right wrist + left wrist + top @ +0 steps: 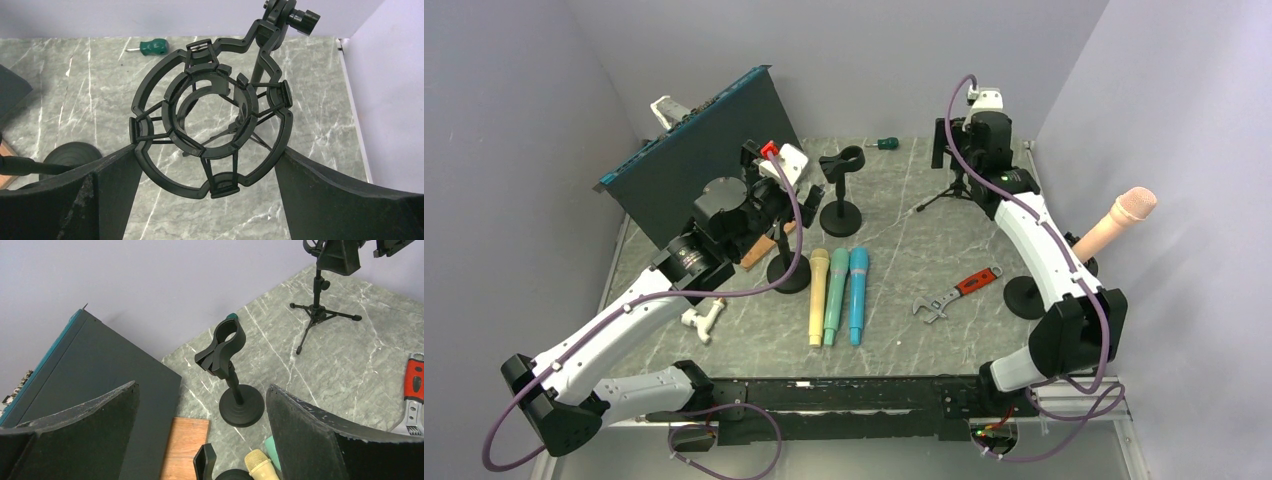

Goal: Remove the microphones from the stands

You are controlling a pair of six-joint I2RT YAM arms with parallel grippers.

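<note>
the left gripper [201, 387] hovers beside the dark teal flat panel [694, 160], its claw spread wide with nothing in it, pointed toward a black clip stand [235, 385]. yellow, green and blue handheld microphones [836, 296] lie side by side mid-table. the right gripper [207, 155] is wide open on either side of a black ring-shaped shock mount [210, 120]; whether they touch is unclear. far right, the pale pink microphone [1116, 222] sits tilted in its black round-based stand [1024, 297].

Top camera looks down; 2 wrist cameras share tripod stand [318, 313].
</note>
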